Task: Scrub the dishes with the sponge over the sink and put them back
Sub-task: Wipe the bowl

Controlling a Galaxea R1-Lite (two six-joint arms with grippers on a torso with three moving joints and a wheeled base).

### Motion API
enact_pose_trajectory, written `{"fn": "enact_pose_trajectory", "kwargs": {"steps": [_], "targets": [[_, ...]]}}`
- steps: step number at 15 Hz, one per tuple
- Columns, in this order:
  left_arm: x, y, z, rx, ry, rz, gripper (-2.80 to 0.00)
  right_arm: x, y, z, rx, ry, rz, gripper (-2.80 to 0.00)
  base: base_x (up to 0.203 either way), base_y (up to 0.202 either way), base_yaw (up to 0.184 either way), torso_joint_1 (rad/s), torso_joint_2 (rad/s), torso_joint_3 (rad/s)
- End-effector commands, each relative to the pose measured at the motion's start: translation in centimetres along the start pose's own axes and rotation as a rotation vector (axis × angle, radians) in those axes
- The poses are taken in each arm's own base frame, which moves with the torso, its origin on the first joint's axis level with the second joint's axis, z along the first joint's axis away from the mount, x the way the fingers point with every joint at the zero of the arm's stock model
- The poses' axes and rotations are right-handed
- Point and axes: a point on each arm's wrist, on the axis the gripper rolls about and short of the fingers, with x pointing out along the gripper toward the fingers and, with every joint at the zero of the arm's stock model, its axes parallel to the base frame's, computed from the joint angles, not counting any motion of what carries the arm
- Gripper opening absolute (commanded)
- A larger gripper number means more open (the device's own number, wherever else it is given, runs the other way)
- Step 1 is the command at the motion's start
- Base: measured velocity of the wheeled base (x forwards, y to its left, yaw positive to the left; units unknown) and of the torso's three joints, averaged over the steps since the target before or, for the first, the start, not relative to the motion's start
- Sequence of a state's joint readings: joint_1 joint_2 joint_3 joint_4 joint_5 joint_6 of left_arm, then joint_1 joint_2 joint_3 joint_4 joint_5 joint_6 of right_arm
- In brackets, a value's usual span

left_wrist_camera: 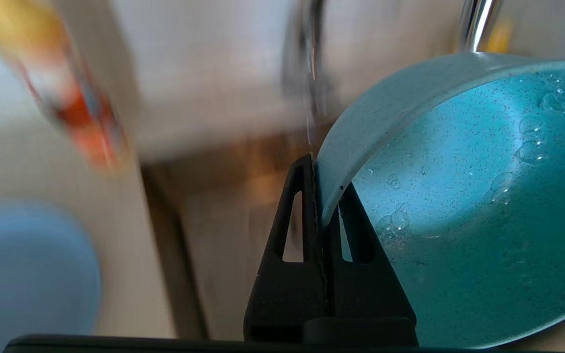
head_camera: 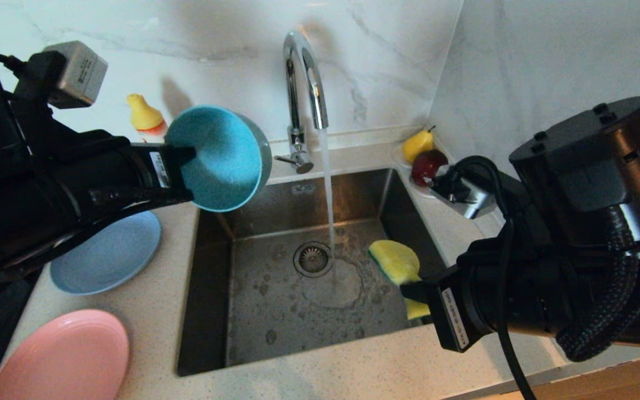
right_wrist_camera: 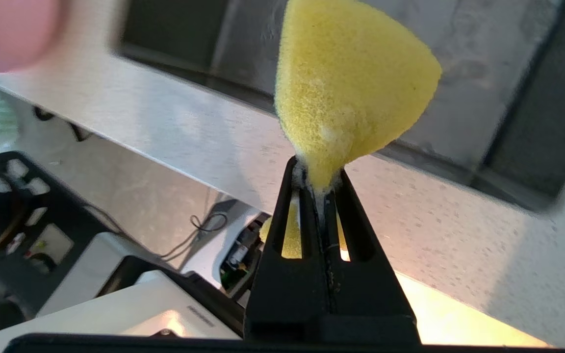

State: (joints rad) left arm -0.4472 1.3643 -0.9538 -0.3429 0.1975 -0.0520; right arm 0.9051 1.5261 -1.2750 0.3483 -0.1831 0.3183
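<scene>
the left gripper (head_camera: 186, 161) pinches the rim of the teal bowl (head_camera: 220, 158) with only its fingertips, one finger inside the wall and one outside, as the left wrist view shows. the bowl hangs tilted on its side in the upper left of the head view, above the back left corner of the sink (head_camera: 275, 311), its opening turned toward the camera. that thin hold on a wet, beaded rim looks like the main risk: a sideways push from scrubbing could twist the bowl between the fingers or let it slip into the basin. the tap (head_camera: 303, 83) is running, its stream falling near the drain (head_camera: 313, 259) at centre frame, so swinging the bowl through it might splash water onto the counter (head_camera: 320, 372).

the right gripper (head_camera: 417, 291) is pressed together on the sponge (head_camera: 395, 261), squeezing one end flat so the rest fans out, at the right side of the sink just right of the stream. the soft sponge may fold rather than press, and bowl and sponge are well apart, so they must yet meet over the basin.

the bowl is speckled teal, with water drops and small bubbles inside. the light-blue plate (head_camera: 109, 255) lies on the counter at middle left, partly under the left arm, and the pink plate (head_camera: 64, 358) sits in the lower left corner.
</scene>
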Motion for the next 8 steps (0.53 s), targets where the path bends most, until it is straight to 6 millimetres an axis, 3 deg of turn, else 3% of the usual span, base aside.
{"fn": "enact_pose_trajectory", "kwargs": {"steps": [1,8], "targets": [[-1.4,0.1,-1.0,0.017,0.158,-0.018,-2.8,-0.8,0.9,0.5,-0.01,-0.024,0.034,-2.8,0.0,0.0,0.0,0.0,0.0,0.0],[-1.5,-3.6,-4.4,0.091,0.269,-0.143,-2.8,-4.1,2.7,2.0,0.002,0.016,0.229,-2.8,0.0,0.0,0.0,0.0,0.0,0.0]]}}
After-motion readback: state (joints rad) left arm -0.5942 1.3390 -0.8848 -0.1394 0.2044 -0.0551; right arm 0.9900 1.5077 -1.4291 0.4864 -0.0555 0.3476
